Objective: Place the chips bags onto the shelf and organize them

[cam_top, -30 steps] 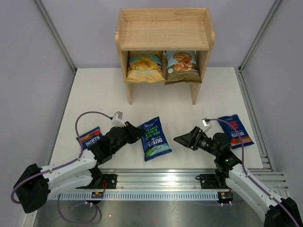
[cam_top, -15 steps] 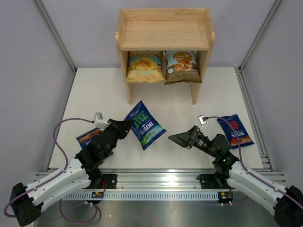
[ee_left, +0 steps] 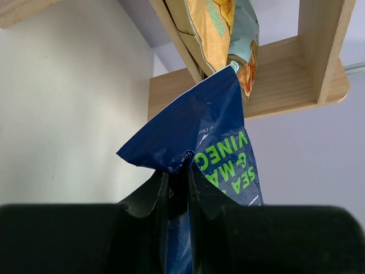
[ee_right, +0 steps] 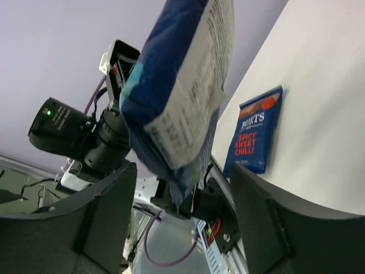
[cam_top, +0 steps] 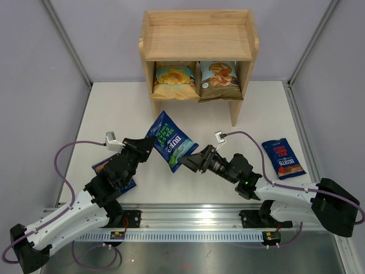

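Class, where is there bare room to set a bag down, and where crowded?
Free: the top tier, the table left of the shelf, and the strip between its right leg and the right red bag. Crowded: lower tier, filled by the yellow bag and cassava bag; mid-table, where the left gripper and right gripper flank the green bag.

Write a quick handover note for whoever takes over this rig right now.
Left gripper: shut on the green-lettered Burts bag, held off the table.
Right gripper: open, fingers either side of that bag's lower end.
Done: yellow Chips bag and Cassava Chips bag on the shelf's lower tier.
To do: shelve the held bag, then the red-lettered Burts bags: right one, left one beside the left arm.
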Robot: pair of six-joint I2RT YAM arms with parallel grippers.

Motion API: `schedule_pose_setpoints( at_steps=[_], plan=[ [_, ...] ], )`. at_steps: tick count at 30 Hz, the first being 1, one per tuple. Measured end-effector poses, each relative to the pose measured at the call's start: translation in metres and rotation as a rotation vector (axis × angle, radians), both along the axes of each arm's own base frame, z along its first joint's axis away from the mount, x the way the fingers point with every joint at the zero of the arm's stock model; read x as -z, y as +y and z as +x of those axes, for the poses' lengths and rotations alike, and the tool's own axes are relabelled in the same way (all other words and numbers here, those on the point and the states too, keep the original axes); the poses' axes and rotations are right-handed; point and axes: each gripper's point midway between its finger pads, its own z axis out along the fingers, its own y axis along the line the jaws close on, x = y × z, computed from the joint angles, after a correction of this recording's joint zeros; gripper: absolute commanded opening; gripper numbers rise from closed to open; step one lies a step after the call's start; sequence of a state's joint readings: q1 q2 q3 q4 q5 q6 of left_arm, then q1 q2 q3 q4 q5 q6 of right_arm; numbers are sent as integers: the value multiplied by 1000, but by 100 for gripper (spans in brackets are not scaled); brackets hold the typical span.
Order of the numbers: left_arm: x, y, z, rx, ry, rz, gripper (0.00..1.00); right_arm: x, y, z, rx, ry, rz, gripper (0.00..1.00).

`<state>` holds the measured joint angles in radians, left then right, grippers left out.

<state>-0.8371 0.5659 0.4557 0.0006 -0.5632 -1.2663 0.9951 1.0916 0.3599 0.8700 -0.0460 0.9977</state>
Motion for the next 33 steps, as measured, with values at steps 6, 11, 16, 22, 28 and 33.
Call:
schedule_pose_setpoints(
  at_steps=[6,11,16,22,28,33],
  plan=[
    [1,-1,0,3,9,19,0,-9,9,17,61,-19,24,69],
    [-2,-1,0,6,-6,25,0,-29,13,30,110,-32,53,56],
    [-5,-1,0,7,-15,22,0,-26,15,36,132,-13,44,60],
    [-5,3,-3,4,-28,6,0,-18,12,36,140,11,6,52],
    [-12,7,-6,3,-56,-24,0,-15,10,35,141,24,-13,43],
    [-15,5,-6,7,-66,-36,0,-11,13,33,124,28,-19,30]
  ],
)
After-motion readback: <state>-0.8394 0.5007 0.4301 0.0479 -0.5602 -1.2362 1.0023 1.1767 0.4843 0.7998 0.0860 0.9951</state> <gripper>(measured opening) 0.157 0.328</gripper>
